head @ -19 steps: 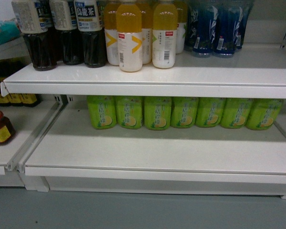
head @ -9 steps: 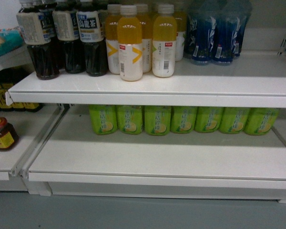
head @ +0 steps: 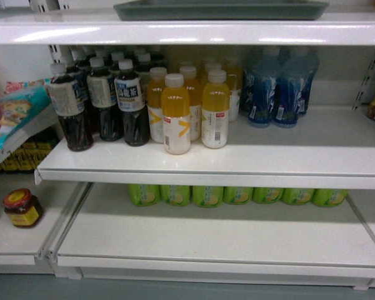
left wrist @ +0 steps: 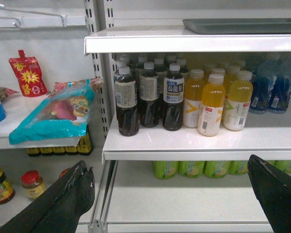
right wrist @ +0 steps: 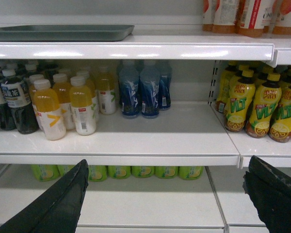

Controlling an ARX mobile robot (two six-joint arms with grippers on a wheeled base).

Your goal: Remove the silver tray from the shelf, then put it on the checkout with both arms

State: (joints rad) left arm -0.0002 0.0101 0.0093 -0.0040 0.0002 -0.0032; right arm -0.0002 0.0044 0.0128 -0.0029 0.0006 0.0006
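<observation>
you see the silver tray [head: 220, 9] lying flat on the top shelf [head: 187, 32], its long side just behind the thick white front lip. below the tray, going left to right on the next board, stand dark tea bottles [head: 103, 106], then yellow juice bottles [head: 187, 109], then blue water bottles [head: 278, 90]. green bottles [head: 237, 195] line the back of the board under those. left of the tray's bay, a teal snack bag [left wrist: 56, 114] lies on a side shelf. your left tool [left wrist: 169, 194] shows two black fingers spread wide, pinching nothing, well below the tray. your right tool [right wrist: 167, 196] is likewise spread wide and empty, also well below the tray.
</observation>
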